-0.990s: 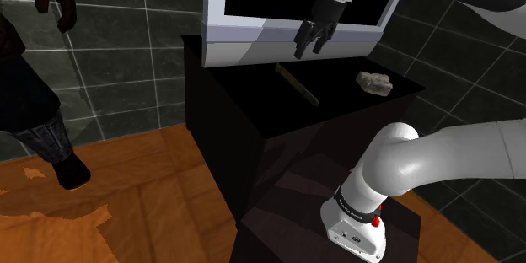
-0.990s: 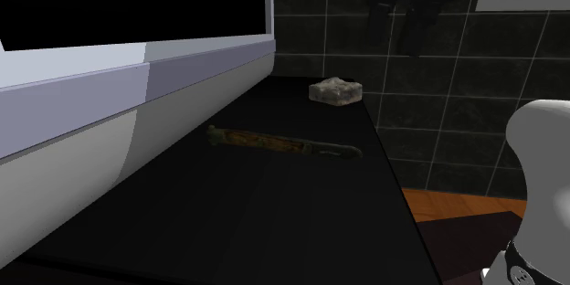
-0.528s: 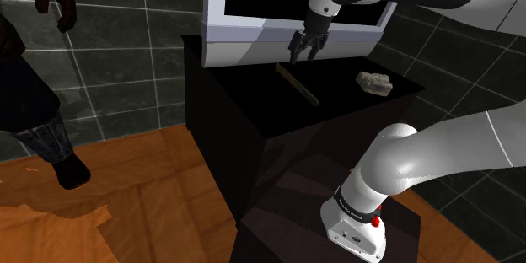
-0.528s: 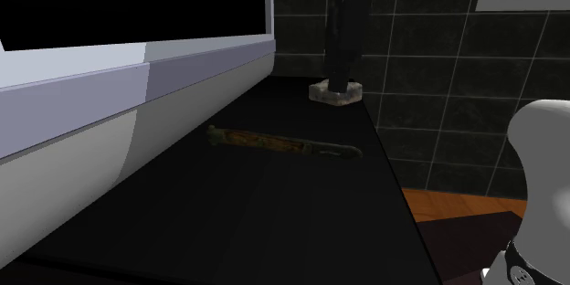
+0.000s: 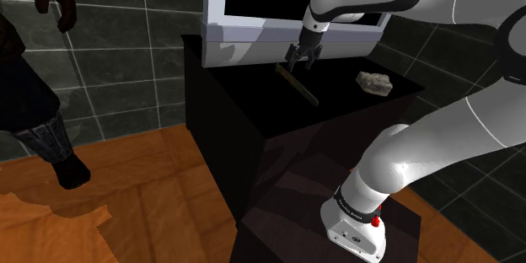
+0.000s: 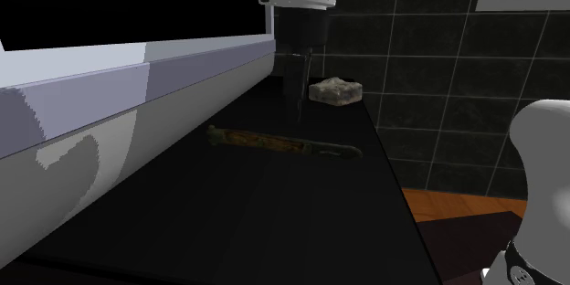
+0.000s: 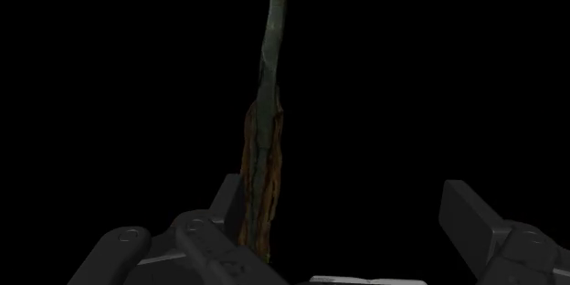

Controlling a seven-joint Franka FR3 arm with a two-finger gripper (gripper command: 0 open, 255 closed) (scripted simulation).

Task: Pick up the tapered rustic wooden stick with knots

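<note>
Shoulder view: the hand is seen above one end of the tapered stick, which is laid flat on the black surface below a white-framed black panel, well apart from a pale stone. The fingers are spread wide and nothing is gripped. The surface is backed by dark tiled walls and bordered by orange wooden floor.

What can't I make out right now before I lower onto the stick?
Second exterior view: the pincer blends into the dark cabinet top, so its height above the wooden stick is unreadable.
Wrist view: the stick's wider end is hidden behind the pincer.
Shoulder view: pincer-to-stick contact is too small to judge.
</note>
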